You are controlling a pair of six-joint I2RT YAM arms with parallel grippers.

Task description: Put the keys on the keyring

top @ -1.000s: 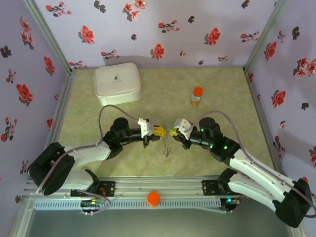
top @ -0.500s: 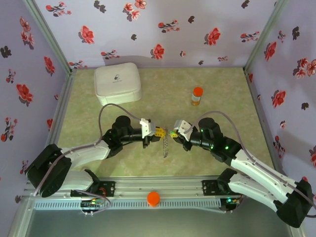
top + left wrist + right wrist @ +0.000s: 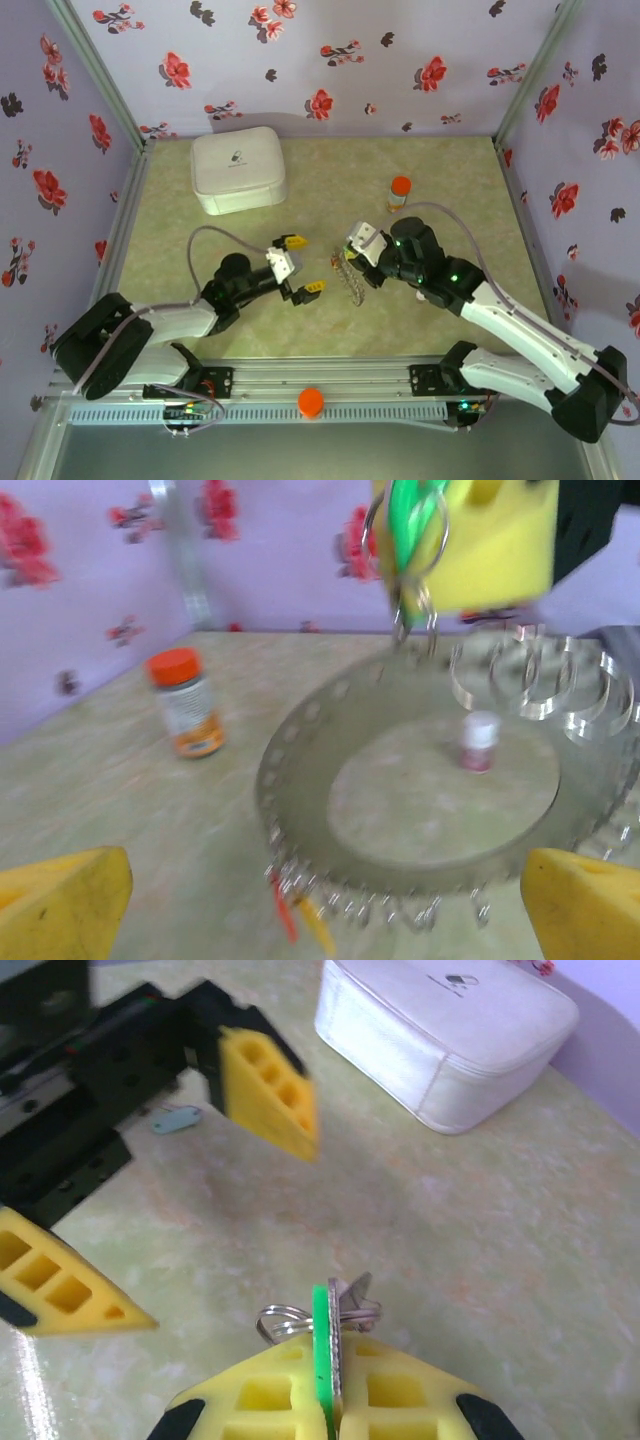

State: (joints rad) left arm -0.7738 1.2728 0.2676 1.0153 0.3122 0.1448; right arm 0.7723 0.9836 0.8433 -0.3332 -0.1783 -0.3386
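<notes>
The right gripper [image 3: 325, 1385] is pinching its yellow pads together on a green key [image 3: 320, 1325], with a small wire loop poking out beside the key. Below the pads the keyring [image 3: 300, 750] is hanging, above the middle of the table [image 3: 450, 180] and nearer its near edge than its far one. Whether the green key is already threaded onto the ring or only clamped against it, I cannot tell.

The left gripper [image 3: 299, 266] is facing the ring from just beside it, with its jaws standing wide apart and holding nothing.

Along the ring's lower edge a red key [image 3: 281, 910] and a yellow key [image 3: 316, 928] are dangling among small loops, so those two are probably on already. A pale teal key [image 3: 178, 1118] is lying on the table close against the left arm, apart from the ring, so at least that one is waiting to be picked up and threaded.

A white case [image 3: 238, 168] is sitting toward the far left corner, and an orange-capped bottle [image 3: 399, 195] is standing right of the middle.
</notes>
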